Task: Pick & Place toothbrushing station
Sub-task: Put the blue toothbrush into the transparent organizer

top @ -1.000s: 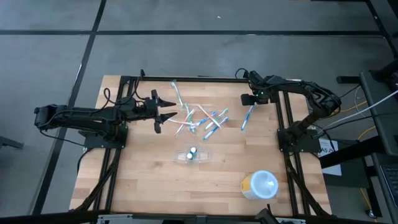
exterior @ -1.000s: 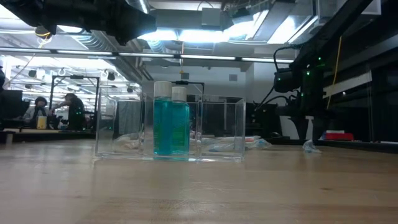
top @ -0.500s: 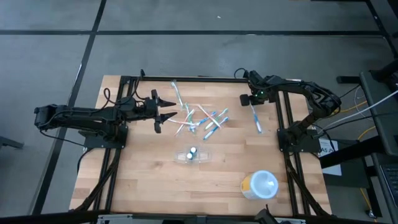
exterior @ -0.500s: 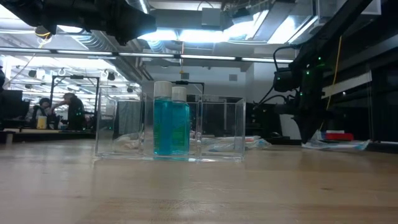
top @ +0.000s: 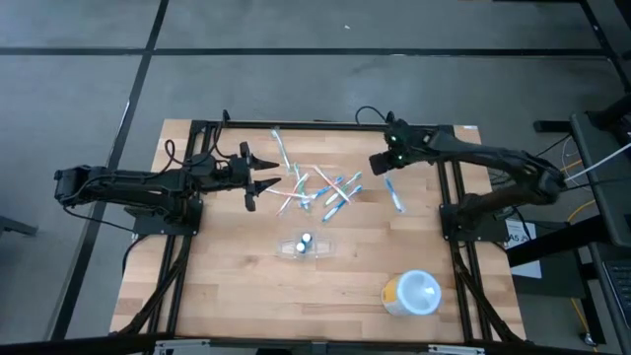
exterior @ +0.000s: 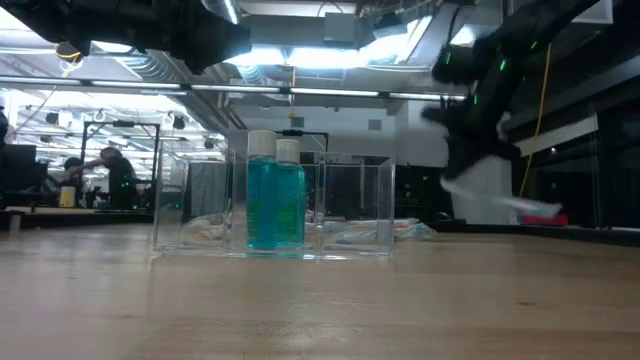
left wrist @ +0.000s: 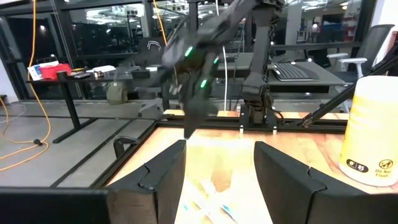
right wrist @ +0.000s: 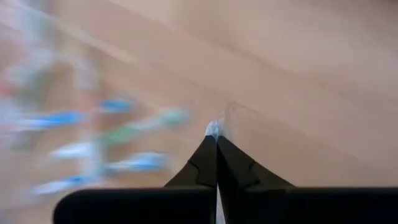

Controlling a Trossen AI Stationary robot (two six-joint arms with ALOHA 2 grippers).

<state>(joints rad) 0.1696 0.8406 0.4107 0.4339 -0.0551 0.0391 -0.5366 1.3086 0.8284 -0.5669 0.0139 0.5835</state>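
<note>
The toothbrushing station [top: 306, 247] is a clear holder in the middle of the table. Two teal bottles [exterior: 275, 200] stand in it. A heap of blue, green, red and white toothbrushes [top: 317, 187] lies beyond it. My right gripper [top: 382, 166] hangs just right of the heap, shut on one blue and white toothbrush [top: 394, 193]. The low view shows that gripper blurred [exterior: 468, 150]. My left gripper [top: 264, 176] stands open and level at the heap's left side, its fingers [left wrist: 163, 171] holding nothing. My right gripper pinches one end of the toothbrush [right wrist: 213, 129] between its two shut fingertips. The fingers slant down from the table's far right. The toothbrush slopes away below them, its free end [top: 401, 208] toward the near right. In the low view the toothbrush [exterior: 505, 198] is clear of the table.
A round white and yellow container [top: 412, 293] stands near the table's front right corner. Black frame rails [top: 455, 187] run along both sides of the table. Bare wood lies between the station and the container.
My right gripper has risen and swung toward the table's left, nearer the heap. The toothbrush lay on the table under it a second ago. It first turned about on the table, and now it is lifted by one end and hangs slanted.
</note>
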